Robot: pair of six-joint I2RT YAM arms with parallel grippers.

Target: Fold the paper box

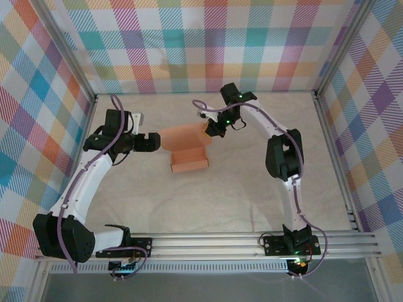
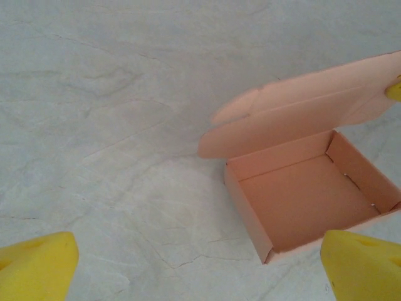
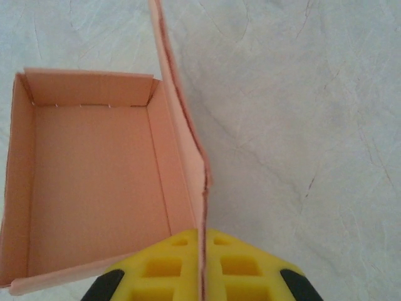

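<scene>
The paper box [image 1: 189,161] is a salmon-orange open tray in the middle of the table, its lid [image 1: 182,136] standing up at the far side. My right gripper [image 3: 202,241] is shut on the lid's thin edge [image 3: 182,125], with the tray's inside [image 3: 94,188] to its left. In the top view the right gripper [image 1: 208,129] sits at the lid's right end. My left gripper [image 1: 158,142] is at the lid's left end, open. In the left wrist view its yellow fingers [image 2: 37,266] stand wide apart over bare table, the tray [image 2: 313,200] to the right.
The table has a pale, flat, marble-patterned top. Plaid walls [image 1: 208,44] close off the back and both sides. An aluminium rail [image 1: 214,242] runs along the near edge, where the arm bases are bolted.
</scene>
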